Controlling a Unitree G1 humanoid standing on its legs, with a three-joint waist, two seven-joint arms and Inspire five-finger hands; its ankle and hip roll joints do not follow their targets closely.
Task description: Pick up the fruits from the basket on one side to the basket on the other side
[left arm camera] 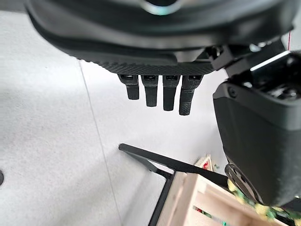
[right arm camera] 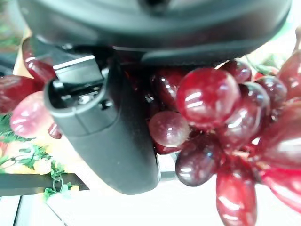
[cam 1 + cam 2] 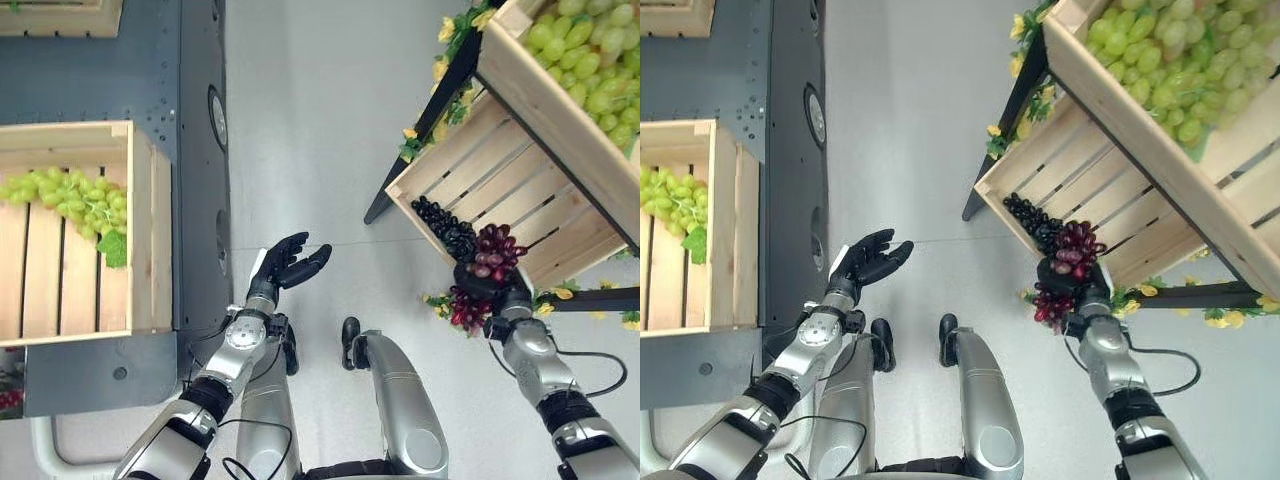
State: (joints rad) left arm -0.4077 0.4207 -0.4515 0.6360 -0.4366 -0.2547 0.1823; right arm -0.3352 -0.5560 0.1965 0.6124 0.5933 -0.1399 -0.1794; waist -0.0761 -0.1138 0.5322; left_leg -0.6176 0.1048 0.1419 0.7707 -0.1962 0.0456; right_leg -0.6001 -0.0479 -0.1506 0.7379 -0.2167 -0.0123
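My right hand (image 3: 487,283) is shut on a bunch of red grapes (image 3: 492,253) at the front edge of the lower right-hand wooden crate (image 3: 500,180); part of the bunch (image 3: 466,308) hangs below the hand, outside the crate. Up close, the red grapes (image 2: 211,117) press against the thumb (image 2: 103,127). Black grapes (image 3: 445,228) lie in that same crate. Over the floor between the crates my left hand (image 3: 283,265) hovers open and holds nothing; its fingers (image 1: 160,94) point toward the right-hand crate. The left crate (image 3: 140,230) holds green grapes (image 3: 75,198).
A higher crate (image 3: 540,90) on the right stand holds green grapes (image 3: 590,50). The stand has black metal legs (image 3: 425,120) and yellow flower trim (image 3: 445,30). A dark grey table (image 3: 195,150) carries the left crate. Grey floor lies between them.
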